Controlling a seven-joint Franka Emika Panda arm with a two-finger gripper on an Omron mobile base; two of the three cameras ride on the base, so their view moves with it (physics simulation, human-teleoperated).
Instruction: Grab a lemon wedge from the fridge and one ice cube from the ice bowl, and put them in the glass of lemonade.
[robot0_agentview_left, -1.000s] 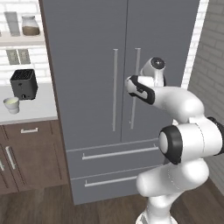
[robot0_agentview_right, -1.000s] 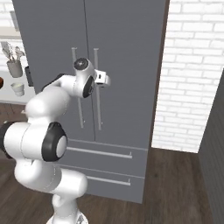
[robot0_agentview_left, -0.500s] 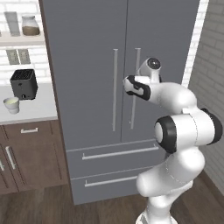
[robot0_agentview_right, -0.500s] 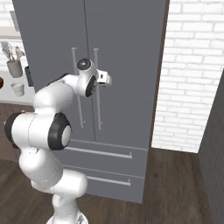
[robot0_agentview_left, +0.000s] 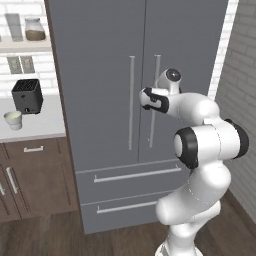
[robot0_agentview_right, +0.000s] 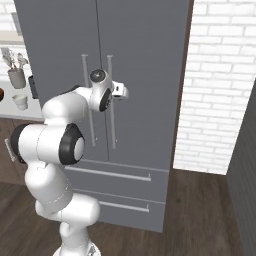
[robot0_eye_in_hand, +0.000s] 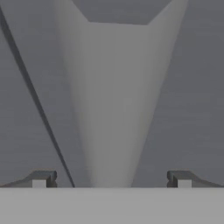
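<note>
The grey fridge (robot0_agentview_left: 100, 75) (robot0_agentview_right: 145, 60) stands with both doors closed, so the lemon wedge is hidden. My gripper (robot0_eye_in_hand: 111, 180) is open at the right door's long bar handle (robot0_eye_in_hand: 113, 109), which runs between the two fingertips (robot0_eye_in_hand: 41, 179). From the base views my hand (robot0_agentview_left: 150, 99) (robot0_agentview_right: 120, 91) sits at mid-height on that handle (robot0_agentview_left: 157, 70) (robot0_agentview_right: 111, 125). The glass of lemonade (robot0_agentview_left: 13, 120) (robot0_agentview_right: 20, 101) stands on the counter to the left. A sliver of the reddish-brown ice bowl (robot0_agentview_right: 1, 93) shows at the frame edge.
A black toaster (robot0_agentview_left: 27, 95) sits behind the cup on the white counter (robot0_agentview_left: 35, 131), above brown cabinets (robot0_agentview_left: 30, 175). A grey utensil holder (robot0_agentview_right: 16, 77) stands farther back. A white brick wall (robot0_agentview_right: 220, 100) flanks the fridge on the right, with wooden floor below.
The arm's elbow has swung and lifted while the hand stayed at the right door handle. The jaws have stayed open and the fridge doors have not moved.
</note>
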